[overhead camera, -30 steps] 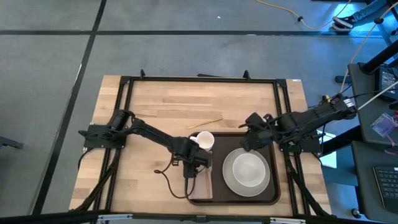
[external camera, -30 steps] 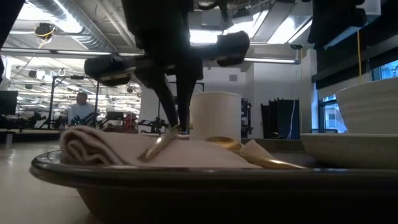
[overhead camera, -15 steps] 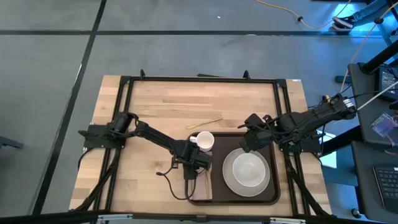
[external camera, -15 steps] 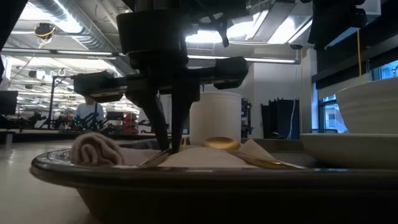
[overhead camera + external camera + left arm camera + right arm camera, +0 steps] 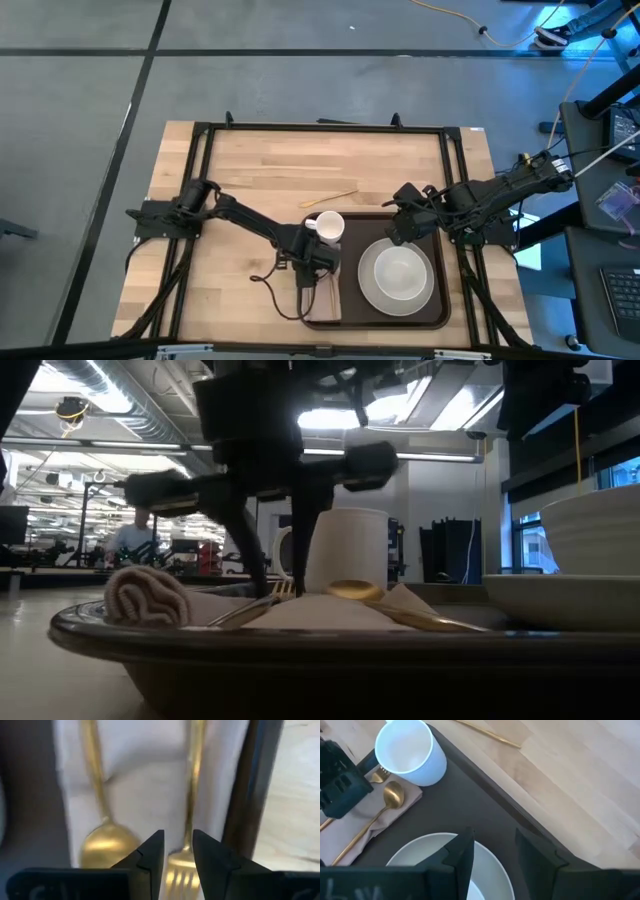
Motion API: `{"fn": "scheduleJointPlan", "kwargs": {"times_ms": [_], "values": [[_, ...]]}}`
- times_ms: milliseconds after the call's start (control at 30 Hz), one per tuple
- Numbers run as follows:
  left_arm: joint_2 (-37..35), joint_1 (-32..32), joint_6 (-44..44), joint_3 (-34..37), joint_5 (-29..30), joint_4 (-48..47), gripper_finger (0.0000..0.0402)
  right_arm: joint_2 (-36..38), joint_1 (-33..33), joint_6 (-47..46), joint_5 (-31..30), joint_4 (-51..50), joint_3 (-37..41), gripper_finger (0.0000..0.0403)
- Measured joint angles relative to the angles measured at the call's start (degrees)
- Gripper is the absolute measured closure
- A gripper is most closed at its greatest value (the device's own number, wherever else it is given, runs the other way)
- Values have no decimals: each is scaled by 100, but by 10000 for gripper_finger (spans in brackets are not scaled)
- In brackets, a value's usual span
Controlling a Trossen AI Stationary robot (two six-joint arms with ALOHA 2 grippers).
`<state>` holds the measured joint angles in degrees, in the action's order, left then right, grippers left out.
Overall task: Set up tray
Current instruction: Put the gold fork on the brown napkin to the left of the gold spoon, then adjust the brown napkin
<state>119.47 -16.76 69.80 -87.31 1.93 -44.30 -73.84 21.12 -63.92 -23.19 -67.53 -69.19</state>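
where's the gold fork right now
The gold fork lies on the napkin at the tray's left edge, beside the gold spoon, right under the left tool, just in front of the white cup.

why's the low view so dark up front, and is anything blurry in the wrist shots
Low view: backlit by bright ceiling lights, so the tray rim and left gripper read as silhouettes. Left wrist view: the gold fork and spoon look soft. Right wrist view: the mug is sharp.

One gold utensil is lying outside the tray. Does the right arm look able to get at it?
Probably yes: the utensil lies on bare wood beside the tray, nothing covers it, and the right gripper hovers empty nearby.
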Motion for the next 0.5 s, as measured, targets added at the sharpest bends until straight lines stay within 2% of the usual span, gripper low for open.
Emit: {"fn": "scheduleJointPlan", "kwargs": {"times_ms": [300, 400, 500], "values": [[-588, -10, -489, -3, -13, 142, 304, 0, 2, 0, 87, 2, 0, 258], [-585, -32, -642, -9, -11, 492, 311, 0, 2, 0, 89, 2, 0, 258], [-455, -44, -425, -8, -11, 711, 330, 0, 2, 0, 87, 2, 0, 258]]}}
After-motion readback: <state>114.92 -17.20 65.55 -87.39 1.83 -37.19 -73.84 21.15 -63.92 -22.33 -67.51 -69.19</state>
